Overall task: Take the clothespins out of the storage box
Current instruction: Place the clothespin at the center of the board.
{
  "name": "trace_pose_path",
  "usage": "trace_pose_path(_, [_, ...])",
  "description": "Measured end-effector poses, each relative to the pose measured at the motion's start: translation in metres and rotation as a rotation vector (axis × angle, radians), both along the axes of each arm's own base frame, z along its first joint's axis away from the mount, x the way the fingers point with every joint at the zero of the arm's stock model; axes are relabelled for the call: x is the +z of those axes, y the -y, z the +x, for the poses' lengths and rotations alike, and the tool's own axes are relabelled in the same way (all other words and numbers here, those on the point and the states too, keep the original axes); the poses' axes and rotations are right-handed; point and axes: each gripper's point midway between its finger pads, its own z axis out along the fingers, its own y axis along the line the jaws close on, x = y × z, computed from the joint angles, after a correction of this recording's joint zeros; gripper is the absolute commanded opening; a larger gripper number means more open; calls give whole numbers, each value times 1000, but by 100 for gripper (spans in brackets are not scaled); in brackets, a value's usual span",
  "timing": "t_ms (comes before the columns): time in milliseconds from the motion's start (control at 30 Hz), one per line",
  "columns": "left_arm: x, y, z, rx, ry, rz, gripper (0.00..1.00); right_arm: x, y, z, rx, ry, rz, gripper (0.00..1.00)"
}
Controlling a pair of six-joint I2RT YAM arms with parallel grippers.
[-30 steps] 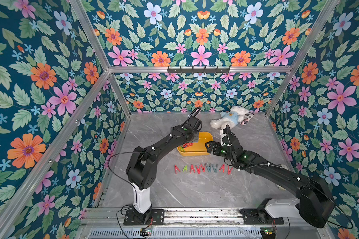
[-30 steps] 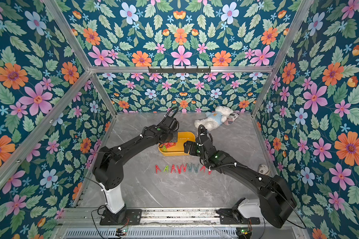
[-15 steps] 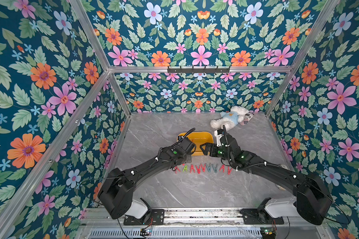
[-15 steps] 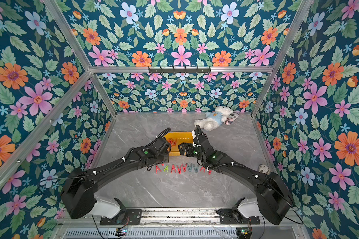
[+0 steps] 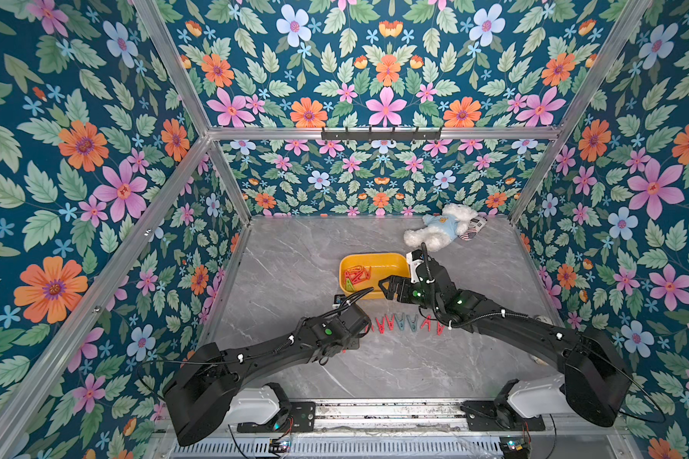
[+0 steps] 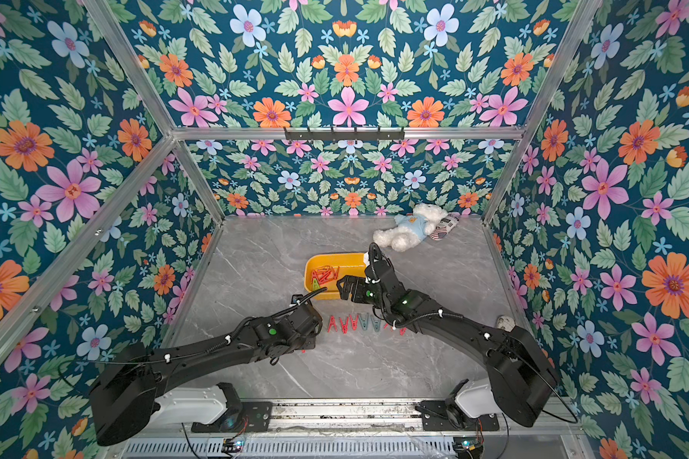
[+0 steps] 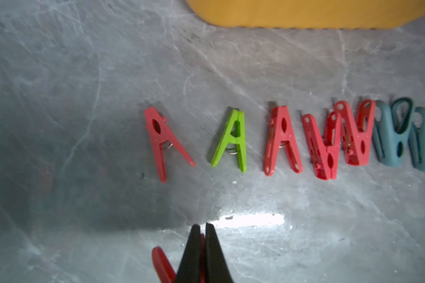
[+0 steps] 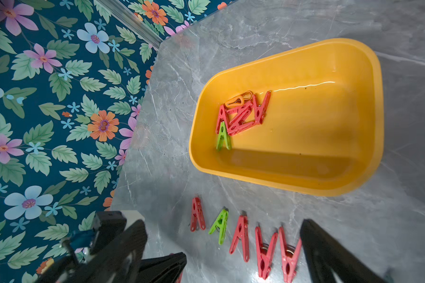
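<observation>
Going big to small: grey marble table (image 5: 295, 246) first, plush bear (image 5: 442, 228) parked at the far edge, well clear of the action. Next down, the storage box (image 8: 280, 181), mid-table, with a tangled pile of clothespins (image 8: 241, 116) bunched in one end. Then the right gripper (image 5: 388, 289), spread wide and empty, hanging over the near rim of the box. Could easily snag two or three at once reaching into that tangle, or nudge the light box and shove it into the row of clothespins (image 5: 404, 322) laid out just in front of it. Last, the left gripper (image 7: 203, 226), clamped on a red clothespin (image 7: 161, 263), low over the table by the end of the row nearest its own arm. Pinched off-centre by the look of it, so might twist or flip on release and knock the end red peg (image 7: 162, 142) out of line
</observation>
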Motion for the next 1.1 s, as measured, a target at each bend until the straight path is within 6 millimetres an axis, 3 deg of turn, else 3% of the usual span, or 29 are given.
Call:
trace_pose_path(200, [-22, -9, -10, -14, -30, 45, 2, 2, -4, 0, -2, -1, 5, 99])
trace_pose_path(533, [-31, -11, -15, -26, -30, 33, 21, -4, -12, 8, -21, -23, -13, 99])
trace_pose_path(667, [-25, -9, -14, -26, -15, 13, 27, -3, -19, 19, -36, -25, -30, 99])
trace_pose_path(833, [-1, -4, -9, -21, 26, -32, 35, -15, -25, 34, -66, -54, -92, 97])
trace_pose_path(1033, [41, -1, 3, 7, 105, -75, 67, -41, -32, 52, -101, -96, -184, 70])
trace_pose_path(1100, [55, -3, 7, 23, 132, -80, 86, -46, -35, 60, -110, -105, -205, 62])
